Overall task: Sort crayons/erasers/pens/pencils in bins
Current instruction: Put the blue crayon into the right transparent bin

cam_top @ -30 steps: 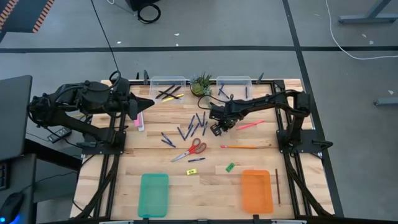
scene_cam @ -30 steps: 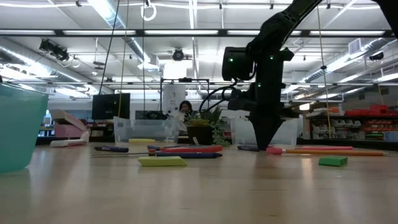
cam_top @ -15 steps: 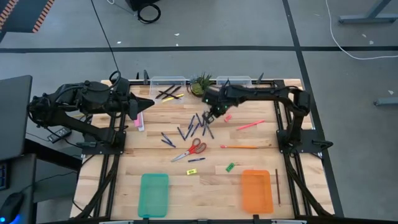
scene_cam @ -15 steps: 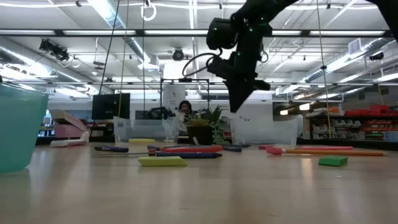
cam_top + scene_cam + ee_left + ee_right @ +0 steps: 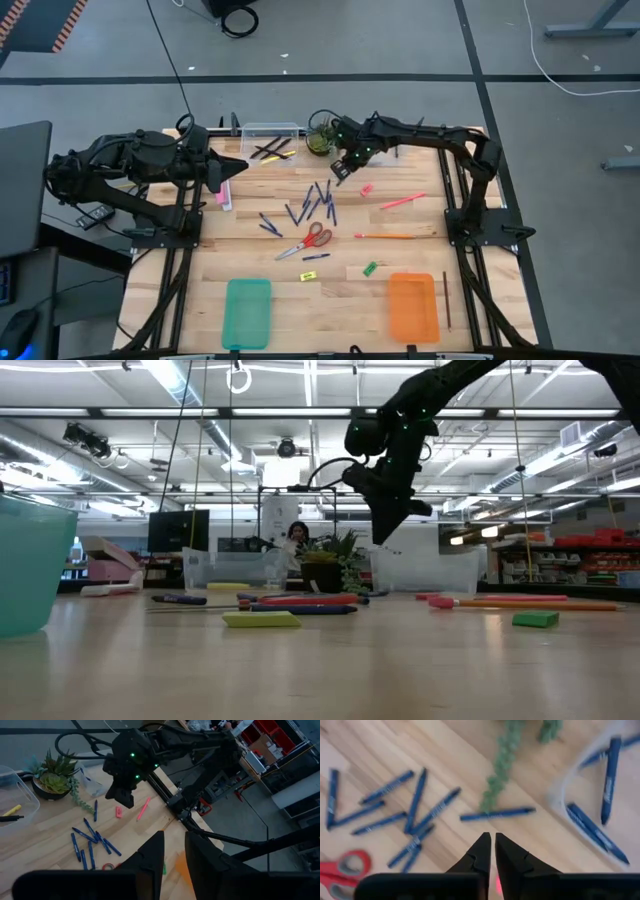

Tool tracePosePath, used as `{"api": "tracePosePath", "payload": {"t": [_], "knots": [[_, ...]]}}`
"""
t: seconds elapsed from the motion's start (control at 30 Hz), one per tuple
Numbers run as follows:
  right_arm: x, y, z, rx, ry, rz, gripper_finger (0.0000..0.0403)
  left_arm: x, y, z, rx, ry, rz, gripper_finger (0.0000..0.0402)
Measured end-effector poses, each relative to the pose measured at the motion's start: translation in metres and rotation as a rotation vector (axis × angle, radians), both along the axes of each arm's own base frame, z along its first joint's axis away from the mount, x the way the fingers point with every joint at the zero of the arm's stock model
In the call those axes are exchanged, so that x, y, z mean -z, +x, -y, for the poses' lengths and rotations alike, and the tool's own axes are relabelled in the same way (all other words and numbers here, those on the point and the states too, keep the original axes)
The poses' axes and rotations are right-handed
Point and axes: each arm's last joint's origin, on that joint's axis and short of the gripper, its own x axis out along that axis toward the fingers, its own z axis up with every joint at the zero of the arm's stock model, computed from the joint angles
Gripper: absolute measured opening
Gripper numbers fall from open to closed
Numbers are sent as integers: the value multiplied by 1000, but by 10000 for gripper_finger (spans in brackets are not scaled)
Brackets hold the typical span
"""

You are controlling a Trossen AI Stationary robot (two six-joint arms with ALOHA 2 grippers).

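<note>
My right gripper (image 5: 344, 167) hangs above the table just short of the plant, between the scattered blue pens (image 5: 318, 198) and the right clear bin (image 5: 600, 795), which holds a few pens. In the right wrist view its fingers (image 5: 492, 845) stand shut with only a thin slit between them, and nothing shows in them. A single pen (image 5: 497, 813) lies on the wood below, beside the plant's trailing stem. My left gripper (image 5: 174, 840) waits open at the table's left side. The left clear bin (image 5: 270, 132) holds black and yellow pens. The pink eraser (image 5: 367, 188), green eraser (image 5: 370, 268) and yellow eraser (image 5: 310, 275) lie flat.
The potted plant (image 5: 322, 138) stands between the two clear bins at the far edge. Red-handled scissors (image 5: 310, 240), a pink marker (image 5: 402, 201) and an orange pencil (image 5: 385, 236) lie mid-table. The teal tray (image 5: 247, 312) and orange tray (image 5: 413, 306) sit at the near edge.
My right gripper rose from the table among the blue pens, then moved toward the far edge, ending high near the plant and the right clear bin. Its wrist turned on the way.
</note>
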Motion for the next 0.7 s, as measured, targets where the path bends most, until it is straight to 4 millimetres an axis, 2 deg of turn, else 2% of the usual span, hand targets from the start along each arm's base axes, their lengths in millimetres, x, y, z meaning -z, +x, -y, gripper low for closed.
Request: {"api": "tracePosePath", "payload": {"t": [0.1, 0.2, 0.3, 0.37, 0.53, 0.7], "knots": [[-4, 13, -10, -145, -62, 80, 56, 0, 0, 0, 2, 6, -2, 83], [-6, 26, -27, -464, -200, 110, 75, 0, 0, 0, 3, 8, -3, 87], [-6, 31, -43, -814, -338, 69, 91, 0, 0, 0, 3, 8, -2, 90], [0, 33, -48, -964, -387, 29, 98, 0, 0, 0, 3, 8, -2, 91], [27, 37, -44, -1114, -387, -79, 110, 0, 0, 0, 1, 3, 0, 85], [50, 43, -39, -1143, -427, -186, 132, 0, 0, 0, -7, -18, 10, 84]]}}
